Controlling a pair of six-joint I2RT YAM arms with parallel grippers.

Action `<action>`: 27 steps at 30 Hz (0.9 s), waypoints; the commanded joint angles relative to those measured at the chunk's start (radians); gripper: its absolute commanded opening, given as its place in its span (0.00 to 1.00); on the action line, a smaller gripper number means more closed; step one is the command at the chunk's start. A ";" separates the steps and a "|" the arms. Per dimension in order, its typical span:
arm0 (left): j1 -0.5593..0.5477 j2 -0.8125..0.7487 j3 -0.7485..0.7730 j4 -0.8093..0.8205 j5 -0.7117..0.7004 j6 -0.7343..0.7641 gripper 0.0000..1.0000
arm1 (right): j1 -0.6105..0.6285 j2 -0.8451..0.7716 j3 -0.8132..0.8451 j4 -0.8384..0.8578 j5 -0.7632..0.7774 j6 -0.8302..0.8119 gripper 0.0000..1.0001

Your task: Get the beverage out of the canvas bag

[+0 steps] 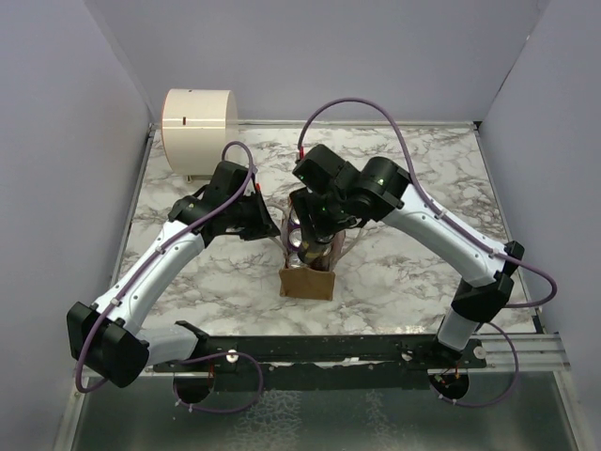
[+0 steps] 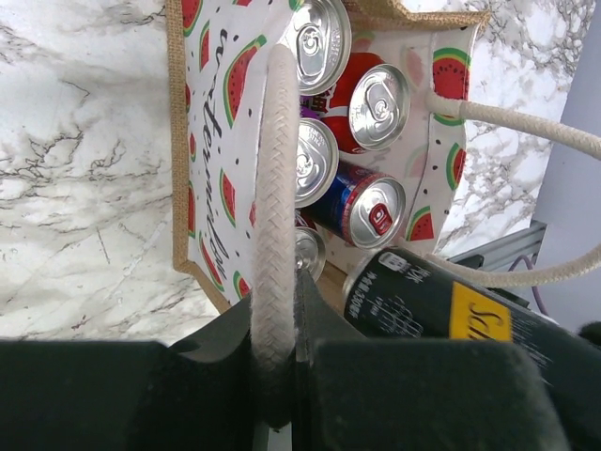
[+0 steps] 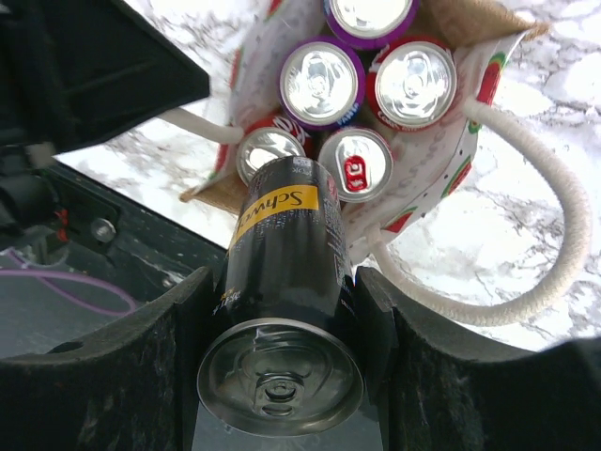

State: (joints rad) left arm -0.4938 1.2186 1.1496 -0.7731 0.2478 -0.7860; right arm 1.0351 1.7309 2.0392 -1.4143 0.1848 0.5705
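**Marble tabletop (image 1: 423,169), withdrawal step in hand**

On it stands the tan watermelon-print canvas bag (image 2: 211,160). The left gripper (image 2: 277,376) is pinched on the bag's white rope handle (image 2: 277,188). The right gripper (image 3: 282,310) clamps a black-and-yellow beverage can (image 3: 286,244) at the bag's mouth, above the other silver-topped cans (image 3: 322,80) inside. The next move calls for drawing the can clear of the bag's rim, then setting it beside the bag.
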 commanded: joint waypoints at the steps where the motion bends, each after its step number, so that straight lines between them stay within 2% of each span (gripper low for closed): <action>1: 0.004 -0.003 0.015 0.001 0.004 0.006 0.00 | 0.008 -0.057 0.124 0.041 -0.010 -0.020 0.02; 6: 0.003 0.007 0.021 -0.011 -0.006 0.005 0.00 | 0.008 -0.075 0.210 0.016 0.077 -0.044 0.02; 14: 0.003 -0.020 0.021 -0.007 -0.034 -0.033 0.00 | 0.005 -0.122 0.243 0.006 0.453 -0.141 0.02; 19: 0.004 -0.029 0.020 0.004 -0.029 -0.048 0.00 | -0.025 -0.160 0.137 0.006 0.616 -0.162 0.02; 22: 0.003 -0.028 0.037 -0.017 -0.033 -0.041 0.00 | -0.111 -0.178 0.067 0.016 0.604 -0.163 0.02; 24: 0.003 -0.028 0.038 -0.021 -0.035 -0.048 0.00 | -0.215 -0.190 0.008 0.052 0.546 -0.191 0.02; 27: 0.003 -0.020 0.045 -0.014 -0.021 -0.056 0.00 | -0.299 -0.194 -0.073 0.089 0.472 -0.208 0.02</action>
State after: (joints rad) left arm -0.4919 1.2137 1.1557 -0.7868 0.2375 -0.8246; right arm 0.8520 1.5681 2.0472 -1.4281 0.6670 0.4076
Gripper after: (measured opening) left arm 0.105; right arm 0.572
